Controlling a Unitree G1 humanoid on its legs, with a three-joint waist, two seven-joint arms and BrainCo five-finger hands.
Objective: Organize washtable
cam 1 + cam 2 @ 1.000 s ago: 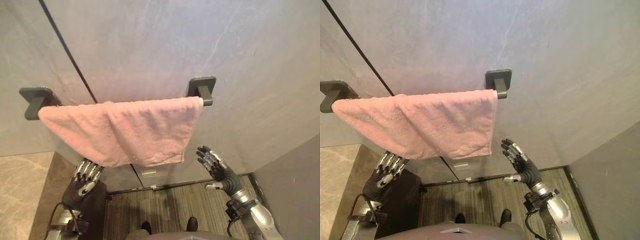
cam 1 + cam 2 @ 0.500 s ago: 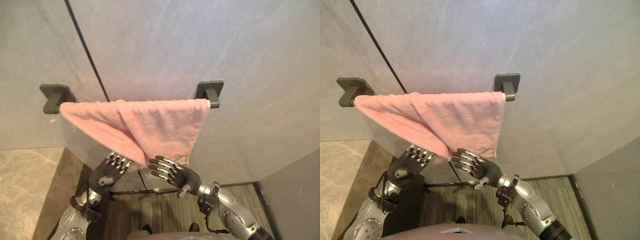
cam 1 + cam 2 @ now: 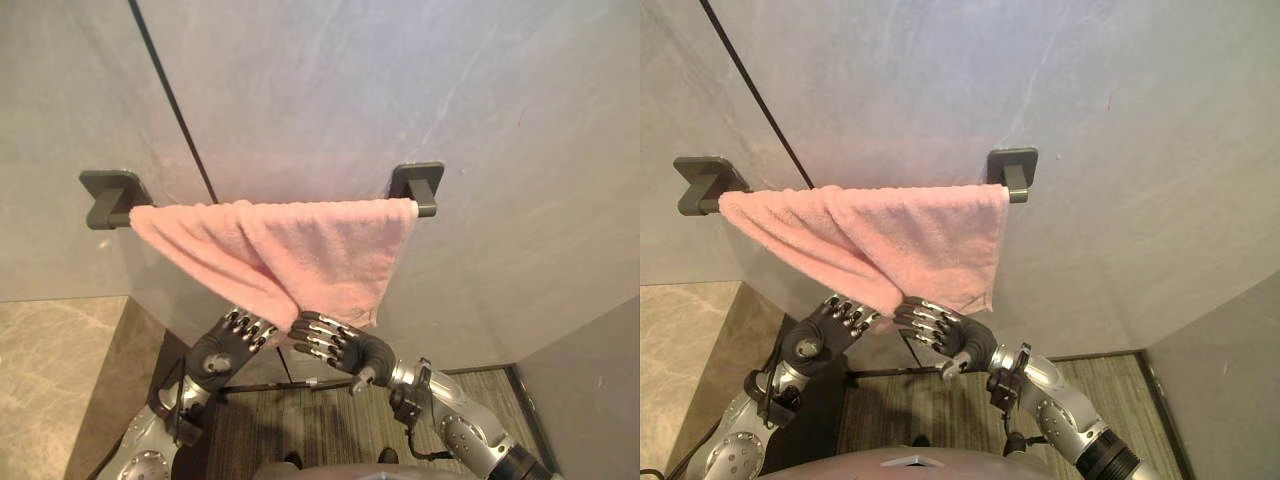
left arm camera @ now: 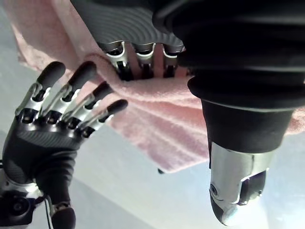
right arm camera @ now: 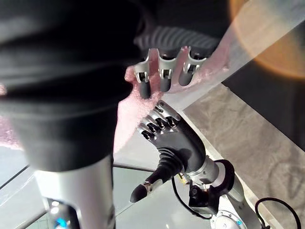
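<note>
Pink towel (image 3: 300, 250) hung between two dark wall brackets, left (image 3: 108, 195) and right (image 3: 420, 182), on the grey wall (image 3: 420, 70). Top edge ran straight from bracket to bracket. Lower left part was drawn across toward the right, so the cloth bunched in a diagonal fold and came down to a point near its right lower corner.

Left hand (image 3: 215, 352) was raised under that fold, fingers (image 3: 243, 325) nearly straight, tips pressed into the cloth from below, thumb held apart; no grip on the cloth.

Right hand (image 3: 352, 350) sat just beside it, fingers (image 3: 315, 335) stretched out and spread, tips touching the towel's lowest edge; likewise relaxed, holding nothing.

Left wrist view: own fingertips sunk in a pink fold, right hand (image 4: 40, 143) close by with its fingers spread. The two hands were near each other but apart.

Beige stone bench top (image 3: 50, 380) lay at lower left, striped floor (image 3: 320, 420) below the hands
</note>
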